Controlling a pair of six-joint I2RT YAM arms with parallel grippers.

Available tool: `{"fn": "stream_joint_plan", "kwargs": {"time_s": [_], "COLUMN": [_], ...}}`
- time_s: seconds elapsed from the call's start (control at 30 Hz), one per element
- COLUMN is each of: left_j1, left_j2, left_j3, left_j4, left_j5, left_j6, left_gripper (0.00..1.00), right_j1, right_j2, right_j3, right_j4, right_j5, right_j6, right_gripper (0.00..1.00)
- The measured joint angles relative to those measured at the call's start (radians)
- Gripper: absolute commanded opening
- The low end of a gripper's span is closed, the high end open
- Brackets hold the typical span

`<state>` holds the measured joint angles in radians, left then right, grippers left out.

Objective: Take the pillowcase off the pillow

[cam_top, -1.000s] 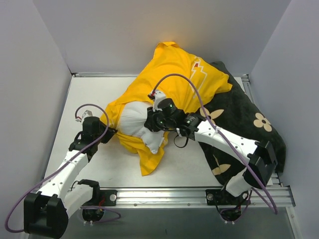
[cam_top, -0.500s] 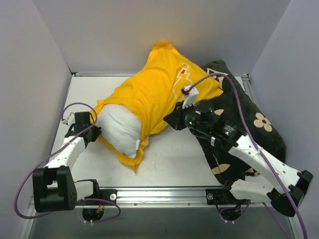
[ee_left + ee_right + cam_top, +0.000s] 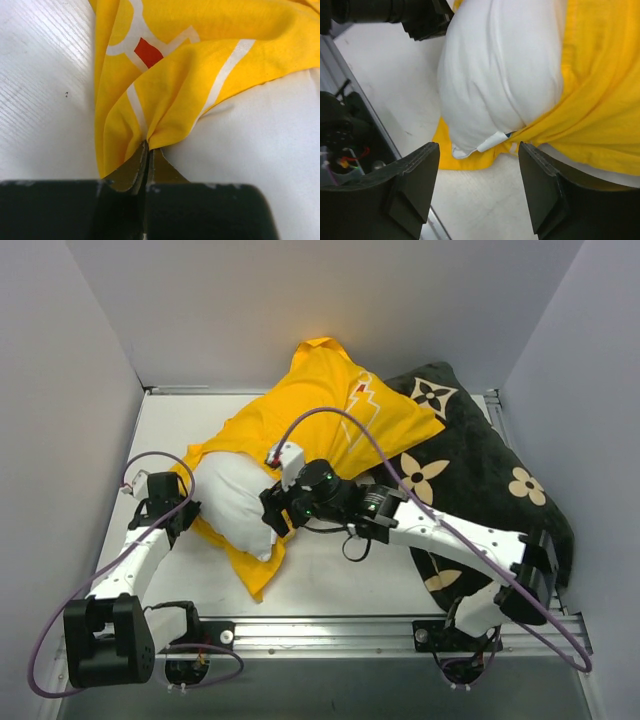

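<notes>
With your left gripper (image 3: 148,150) pinching the pillowcase (image 3: 320,415) hem, your wide-open right gripper (image 3: 275,512) has the bare end of the pillow (image 3: 235,502) at its 9 o'clock, long axis 7-to-1.

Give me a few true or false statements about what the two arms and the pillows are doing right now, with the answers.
1. The left fingers are shut on a fold of the yellow pillowcase. True.
2. The right fingers are clamped on the white pillow. False: they stand open, with the pillow's bare end in view between them.
3. The white pillow is completely out of the yellow pillowcase. False: only one end is bare; the rest is inside the case.
4. A black pillow with tan flowers lies on the right side of the table, beside the yellow pillowcase. True.
</notes>
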<state>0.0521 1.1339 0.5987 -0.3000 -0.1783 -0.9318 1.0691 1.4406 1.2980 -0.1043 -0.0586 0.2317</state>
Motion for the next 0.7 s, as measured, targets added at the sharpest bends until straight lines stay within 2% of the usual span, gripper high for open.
{"fn": "stream_joint_plan", "kwargs": {"time_s": [0.07,0.17,0.2,0.3,0.47,0.7], "left_j1": [0.000,0.000,0.000,0.000,0.000,0.000], "left_j2": [-0.022,-0.044,-0.049,-0.057,-0.075,-0.108], "left_j3": [-0.014,-0.024,-0.025,-0.026,-0.026,-0.026], "left_j4": [0.004,0.005,0.005,0.004,-0.003,-0.018], "left_j5": [0.008,0.022,0.026,0.037,0.052,0.066], "left_j6": [0.005,0.014,0.019,0.028,0.046,0.059], "left_gripper": [0.00,0.00,0.00,0.00,0.00,0.00], "right_j1": [0.045,0.106,0.125,0.171,0.217,0.220], "right_j2": [0.070,0.181,0.221,0.329,0.475,0.647], "right_j3": [0.019,0.074,0.097,0.153,0.208,0.295], "right_j4": [0.014,0.040,0.055,0.111,0.161,0.176], "right_j5": [0.036,0.098,0.118,0.184,0.283,0.422], "right_j6": [-0.060,-0.149,-0.177,-0.257,-0.365,-0.446], "right_gripper": [0.77,0.84,0.89,0.95,1.00,0.99]}}
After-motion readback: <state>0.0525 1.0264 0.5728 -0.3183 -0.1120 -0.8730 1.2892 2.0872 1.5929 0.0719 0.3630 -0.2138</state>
